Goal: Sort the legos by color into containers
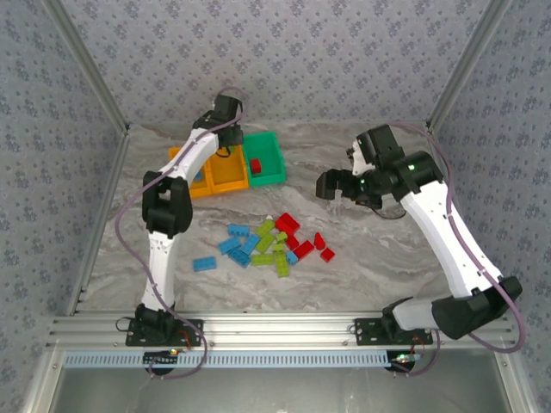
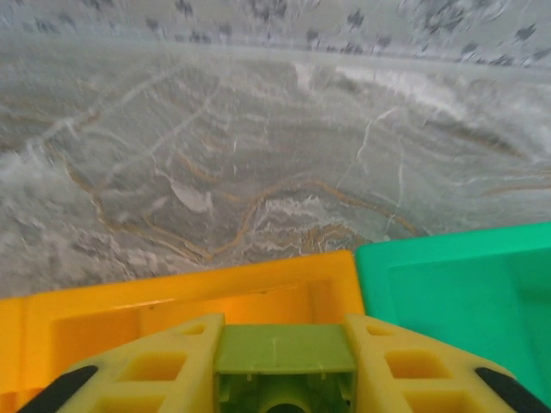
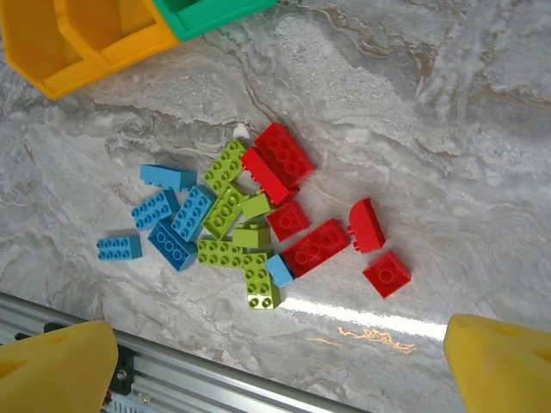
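My left gripper (image 2: 284, 327) is opening around a lime green lego (image 2: 284, 351), over the middle orange container (image 2: 172, 292), right beside the green container (image 2: 456, 284). From above, that left gripper (image 1: 226, 129) hangs over the row of containers (image 1: 229, 175). A red lego (image 1: 256, 164) lies in the green container (image 1: 274, 146). Loose legos (image 1: 267, 241) lie mid-table: red ones (image 3: 284, 155), lime green ones (image 3: 225, 211), light blue ones (image 3: 176, 228). My right gripper (image 3: 281, 361) stands open high above the table, nothing between its fingers; seen from above, the right gripper (image 1: 331, 185) is right of the pile.
One light blue lego (image 1: 204, 263) lies apart, left of the pile. The metal rail (image 1: 275, 331) runs along the near table edge. Patterned walls close in the back and sides. Bare marble table (image 1: 370, 258) lies right of the pile.
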Robot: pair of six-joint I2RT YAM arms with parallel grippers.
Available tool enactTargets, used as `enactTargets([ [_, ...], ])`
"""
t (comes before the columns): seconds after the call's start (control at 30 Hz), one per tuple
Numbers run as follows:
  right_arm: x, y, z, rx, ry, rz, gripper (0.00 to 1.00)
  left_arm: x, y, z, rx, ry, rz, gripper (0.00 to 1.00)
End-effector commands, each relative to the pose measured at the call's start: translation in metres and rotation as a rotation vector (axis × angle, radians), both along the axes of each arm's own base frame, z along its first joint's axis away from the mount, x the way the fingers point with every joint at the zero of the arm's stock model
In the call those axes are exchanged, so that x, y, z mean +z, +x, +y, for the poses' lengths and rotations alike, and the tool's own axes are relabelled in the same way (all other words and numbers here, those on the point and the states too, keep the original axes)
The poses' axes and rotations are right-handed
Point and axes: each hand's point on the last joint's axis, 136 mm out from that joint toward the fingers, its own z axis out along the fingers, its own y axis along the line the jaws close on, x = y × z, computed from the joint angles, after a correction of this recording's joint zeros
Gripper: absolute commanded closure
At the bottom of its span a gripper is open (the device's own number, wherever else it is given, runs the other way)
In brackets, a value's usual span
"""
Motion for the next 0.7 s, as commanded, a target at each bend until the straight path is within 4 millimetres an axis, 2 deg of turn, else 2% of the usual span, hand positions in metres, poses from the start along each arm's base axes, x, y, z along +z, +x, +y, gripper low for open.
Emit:
enactTargets([
  [0.0,-0.001,-0.004,-0.011,-0.056,-0.008,-0.006,0.0,0.036,0.002,0.0,-0.003,-0.038,-0.043,0.6],
  [0.1,-0.009,-0.001,-0.014,-0.072,-0.014,-0.001,0.0,0.048,-0.001,-0.004,-0.029,-0.059,-0.054,0.52],
  [0.2,-0.019,0.004,-0.012,-0.064,-0.023,0.01,0.0,0.066,-0.01,-0.005,-0.046,-0.078,-0.073,0.5],
  [0.37,-0.046,0.007,-0.007,-0.036,-0.036,0.054,0.0,0.102,-0.039,-0.006,-0.084,-0.125,-0.101,0.49],
  [0.43,-0.066,0.003,-0.008,-0.023,-0.069,0.083,0.0,0.129,-0.06,-0.012,-0.126,-0.178,-0.139,0.49],
  [0.57,-0.104,-0.003,0.001,0.029,-0.113,0.134,0.0,0.165,-0.114,-0.03,-0.265,-0.228,-0.197,0.49],
  [0.63,-0.119,0.0,0.012,0.051,-0.112,0.145,0.01,0.175,-0.145,-0.038,-0.377,-0.207,-0.224,0.49],
  [0.67,-0.138,-0.005,0.012,0.057,-0.136,0.183,0.02,0.183,-0.16,-0.037,-0.419,-0.189,-0.245,0.49],
])
